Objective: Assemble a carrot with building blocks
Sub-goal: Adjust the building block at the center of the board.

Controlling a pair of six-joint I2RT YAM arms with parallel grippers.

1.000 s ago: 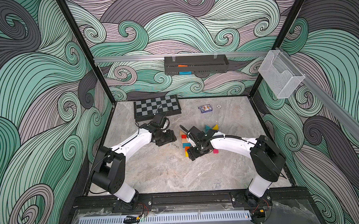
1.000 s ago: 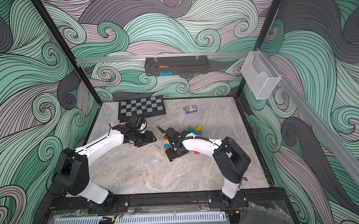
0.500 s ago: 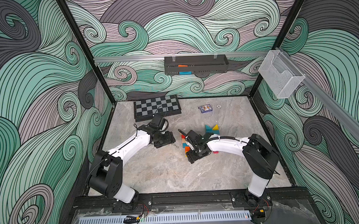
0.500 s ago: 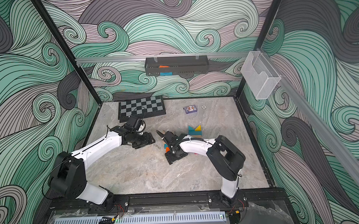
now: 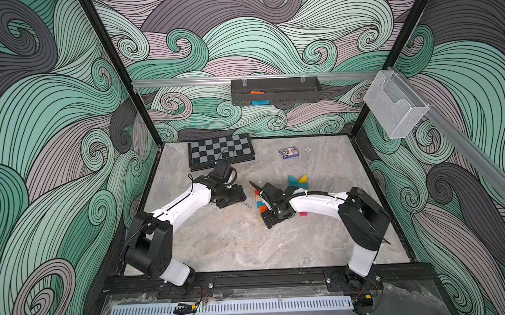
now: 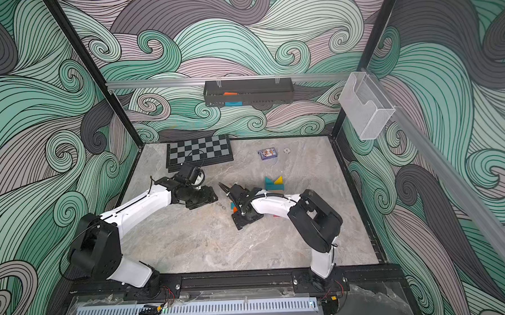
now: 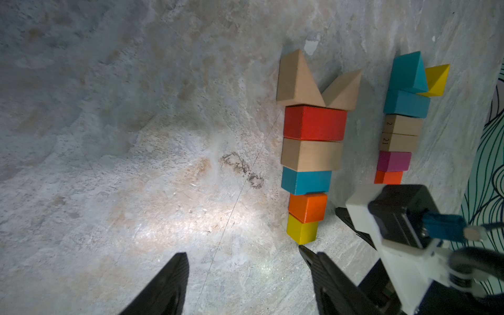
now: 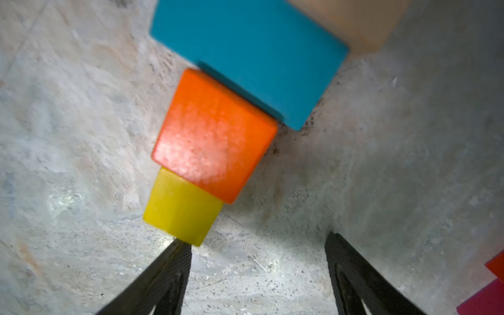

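Observation:
In the left wrist view the building blocks lie in a flat column on the marble floor: two tan wedges, a red bar, a tan bar, a teal block, an orange cube and a yellow cube. Beside it runs a second row from a teal wedge down to an orange block. My left gripper is open well above the floor, holding nothing. My right gripper is open too, with one fingertip against the yellow cube.
A chequered board lies at the back left and a small blue card box at the back centre. A black shelf hangs on the back wall. The right arm's wrist sits close beside the left gripper's fingers.
The right arm's elbow has swung inward and its gripper has come down slightly, at the column's narrow end. The left gripper has barely moved.

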